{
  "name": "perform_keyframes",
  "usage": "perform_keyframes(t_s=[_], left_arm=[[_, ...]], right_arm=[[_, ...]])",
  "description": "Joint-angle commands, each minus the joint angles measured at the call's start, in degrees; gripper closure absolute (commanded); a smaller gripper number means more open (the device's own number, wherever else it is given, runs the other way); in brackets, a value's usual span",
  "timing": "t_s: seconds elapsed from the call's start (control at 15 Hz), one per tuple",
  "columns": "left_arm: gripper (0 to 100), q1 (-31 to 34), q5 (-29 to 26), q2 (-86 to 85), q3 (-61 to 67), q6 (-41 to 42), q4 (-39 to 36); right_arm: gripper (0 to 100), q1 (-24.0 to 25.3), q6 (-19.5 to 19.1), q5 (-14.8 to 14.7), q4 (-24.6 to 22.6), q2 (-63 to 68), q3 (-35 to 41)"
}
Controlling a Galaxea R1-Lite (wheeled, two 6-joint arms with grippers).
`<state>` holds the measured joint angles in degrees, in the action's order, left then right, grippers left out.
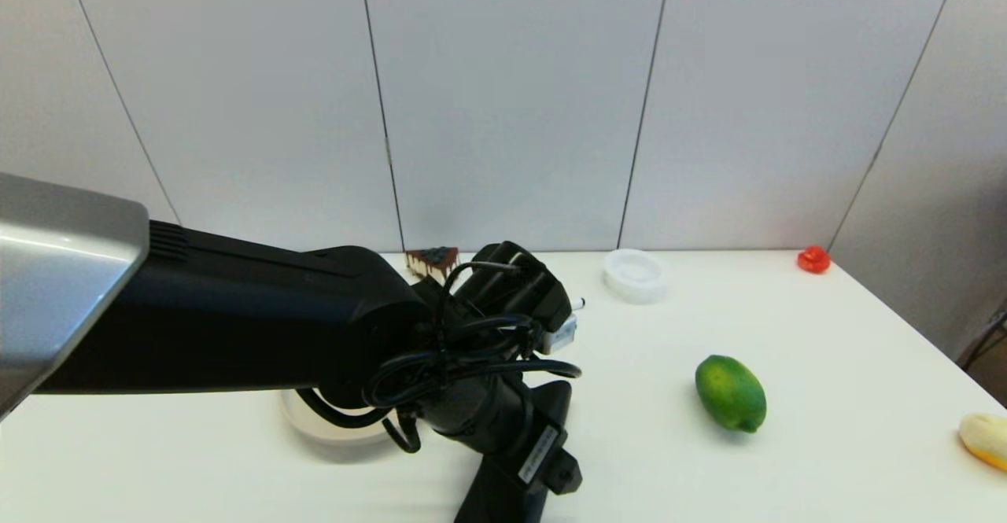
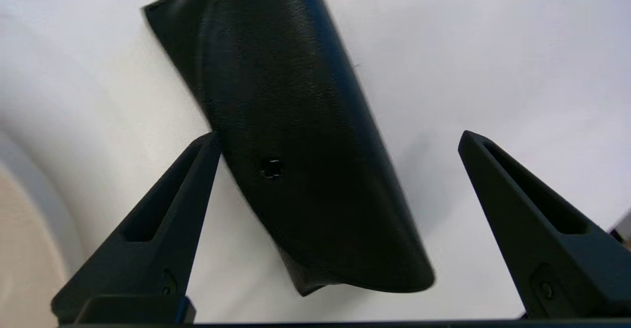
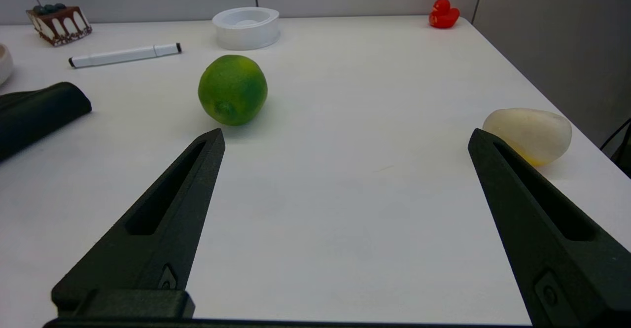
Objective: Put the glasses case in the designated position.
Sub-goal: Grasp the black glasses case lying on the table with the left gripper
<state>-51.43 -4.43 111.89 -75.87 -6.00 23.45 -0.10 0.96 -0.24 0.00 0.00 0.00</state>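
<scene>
The glasses case point(image 2: 300, 155), long, matte black and soft, lies flat on the white tabletop point(image 2: 493, 61). My left gripper point(image 2: 340, 138) hangs open just above it, one finger on each side of its width. One fingertip point(image 2: 213, 143) is right at the case's edge and the other point(image 2: 468, 140) stands well clear. In the head view my left arm's wrist covers the fingers, and only parts of the case point(image 1: 557, 401) show beyond it. My right gripper point(image 3: 345, 138) is open over bare table, with the case's rounded end point(image 3: 44, 106) off to its side. No mark shows a designated position.
A round beige plate point(image 1: 315, 425) lies right beside the case, under my left arm. A green lime point(image 1: 730, 392), a white marker pen point(image 3: 123, 55), a white bowl point(image 1: 636, 274), a cake slice point(image 1: 432, 260), a red duck point(image 1: 813, 259) and a yellowish piece point(image 1: 985, 438) lie around.
</scene>
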Motion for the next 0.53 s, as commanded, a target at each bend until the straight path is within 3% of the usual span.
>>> perform_keyframes(t_s=[0.07,0.53], left_arm=[[0,0.9,0.6,-0.1,-2.2,2.7,5.2],[0,1.1,0.4,-1.3,-5.2,7.1,13.2]], right_arm=[[0,0.0,0.0,0.0,0.0,0.0,0.0],[0,0.0,0.0,0.0,0.0,0.0,0.0]])
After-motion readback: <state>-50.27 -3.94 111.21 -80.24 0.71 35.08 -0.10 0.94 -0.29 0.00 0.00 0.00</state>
